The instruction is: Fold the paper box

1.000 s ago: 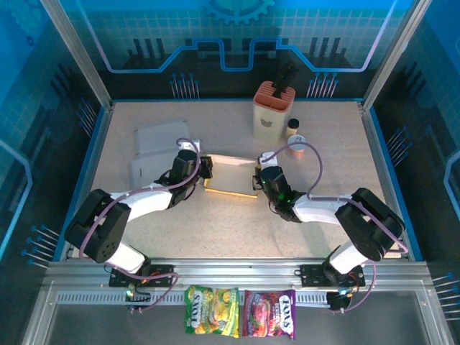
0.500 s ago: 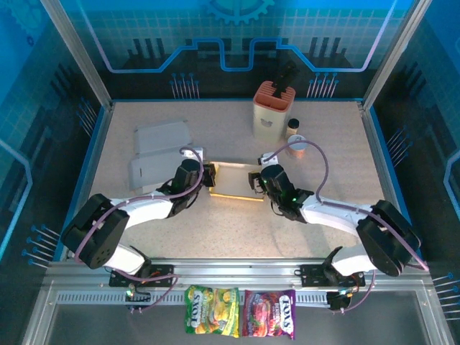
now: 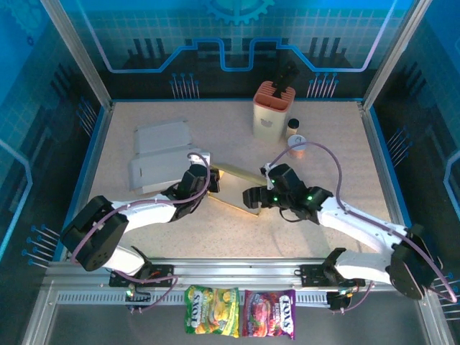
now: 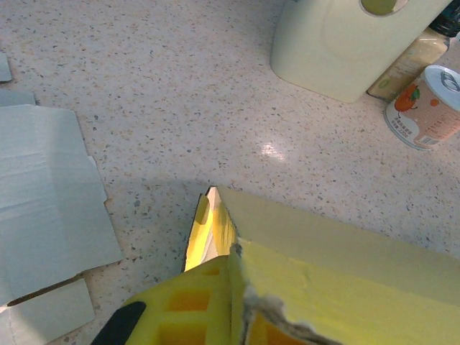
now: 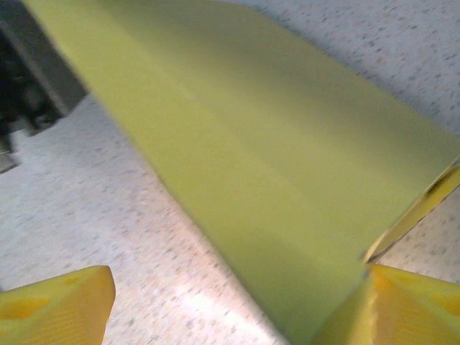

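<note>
Since 1 second ago the right gripper [image 3: 251, 198] has let go and drawn back toward the near side. The paper box [image 3: 236, 188] has swung from level to a diagonal at mid-table, between the 2 arms. The left gripper [image 3: 208, 181] stays clamped on the box's far-left end, so I judge that 1 claw alone now steadies the fold.

Left wrist: yellow pads [image 4: 187, 313] pinch a box wall, and a corner seam gapes open just beyond.

Right wrist: 2 pads [image 5: 57, 302] stand wide apart, released, with a smooth yellow panel slanting past them.

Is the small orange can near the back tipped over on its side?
No, the orange can stands upright, its round top facing up, beside the cream holder.
</note>
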